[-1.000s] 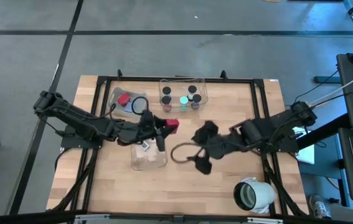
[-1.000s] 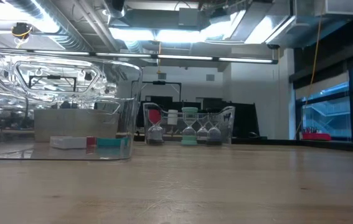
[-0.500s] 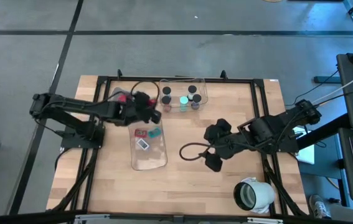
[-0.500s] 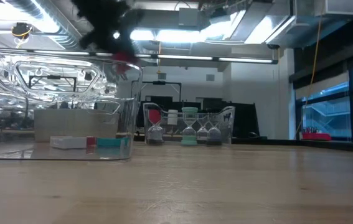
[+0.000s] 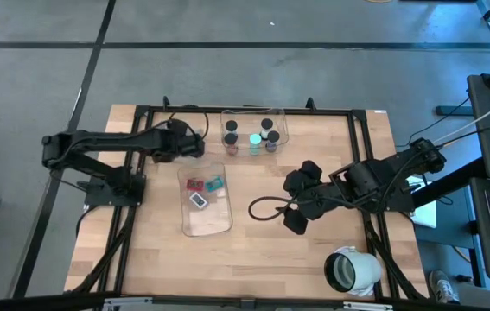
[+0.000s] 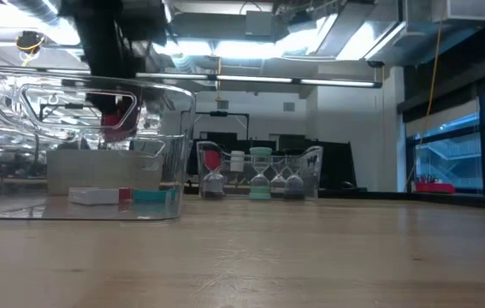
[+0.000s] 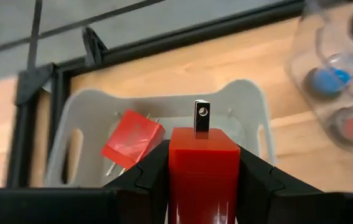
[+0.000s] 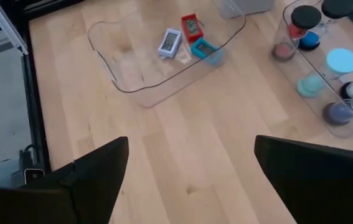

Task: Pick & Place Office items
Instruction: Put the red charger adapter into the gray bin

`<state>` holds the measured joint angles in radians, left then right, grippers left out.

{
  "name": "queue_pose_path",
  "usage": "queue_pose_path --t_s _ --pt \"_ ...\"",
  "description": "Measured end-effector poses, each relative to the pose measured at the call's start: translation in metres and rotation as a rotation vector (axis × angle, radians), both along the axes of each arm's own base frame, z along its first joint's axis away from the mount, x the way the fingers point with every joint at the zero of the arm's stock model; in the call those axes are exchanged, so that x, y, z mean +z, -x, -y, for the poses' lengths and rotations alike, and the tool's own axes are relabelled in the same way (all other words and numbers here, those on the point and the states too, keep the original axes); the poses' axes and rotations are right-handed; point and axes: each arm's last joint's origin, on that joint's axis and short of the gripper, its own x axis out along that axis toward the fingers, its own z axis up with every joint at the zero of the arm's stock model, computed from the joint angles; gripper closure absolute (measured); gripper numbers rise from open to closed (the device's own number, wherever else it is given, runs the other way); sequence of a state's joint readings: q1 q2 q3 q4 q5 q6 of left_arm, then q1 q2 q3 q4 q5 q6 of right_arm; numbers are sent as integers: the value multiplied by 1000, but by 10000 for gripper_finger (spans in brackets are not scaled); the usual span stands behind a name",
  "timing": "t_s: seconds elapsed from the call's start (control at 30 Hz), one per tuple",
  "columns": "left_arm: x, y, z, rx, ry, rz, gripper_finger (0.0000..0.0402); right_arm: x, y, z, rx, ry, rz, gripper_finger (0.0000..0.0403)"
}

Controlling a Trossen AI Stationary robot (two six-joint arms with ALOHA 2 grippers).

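My left gripper (image 5: 193,145) hangs over a small white tray (image 7: 251,106) at the table's far left, shut on a red block (image 7: 202,168) with a metal tab (image 7: 202,117). A second red block (image 7: 132,140) lies in that tray. My right gripper (image 5: 301,200) waits open above the table's middle right, touching nothing. A clear bin (image 5: 206,207) holds a red piece (image 8: 192,26), a teal piece (image 8: 204,48) and a white tag (image 8: 169,40). A far clear bin (image 5: 253,130) holds black-capped cylinders and a cyan disc (image 8: 341,61). My left gripper pinches the red block by its two side faces (image 7: 179,171) between the two fingers (image 7: 148,180). The block's end with the metal tab sticks out past the fingertips. The gripper comes from above, pointing down, and the block (image 6: 118,120) hangs clear above the tray.
A large grey-white roll (image 5: 348,269) lies at the near right corner. A black cable loop (image 5: 266,210) hangs by the right gripper. A black frame (image 5: 141,112) borders the table. Bare wood lies between the two clear bins and the right arm.
My left gripper, shut on the red block throughout, has moved from beside the middle clear bin toward the table's far left edge and come down over the white tray. My right gripper drew back a little toward the right, then held still.
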<state>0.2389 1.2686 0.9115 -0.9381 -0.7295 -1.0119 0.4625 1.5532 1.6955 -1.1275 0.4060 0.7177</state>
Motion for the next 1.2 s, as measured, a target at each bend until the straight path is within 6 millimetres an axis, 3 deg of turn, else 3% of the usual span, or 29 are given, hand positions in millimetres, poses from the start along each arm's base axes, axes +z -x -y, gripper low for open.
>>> queue_pose_path --t_s 0.27,0.47,0.7,0.97,1.2 --pt "-40 7 -23 27 81 97 278 0 0 0 2 -1 -1 53" --pt "-47 11 -34 6 123 112 271 0 0 1 15 41 3 53" --pt "-58 18 -33 -12 166 71 260 0 0 1 20 56 5 53" --pt "-58 16 -34 -11 152 99 253 0 0 1 18 54 5 53" --pt "-47 10 -40 -112 259 162 214 0 0 1 19 53 4 53"
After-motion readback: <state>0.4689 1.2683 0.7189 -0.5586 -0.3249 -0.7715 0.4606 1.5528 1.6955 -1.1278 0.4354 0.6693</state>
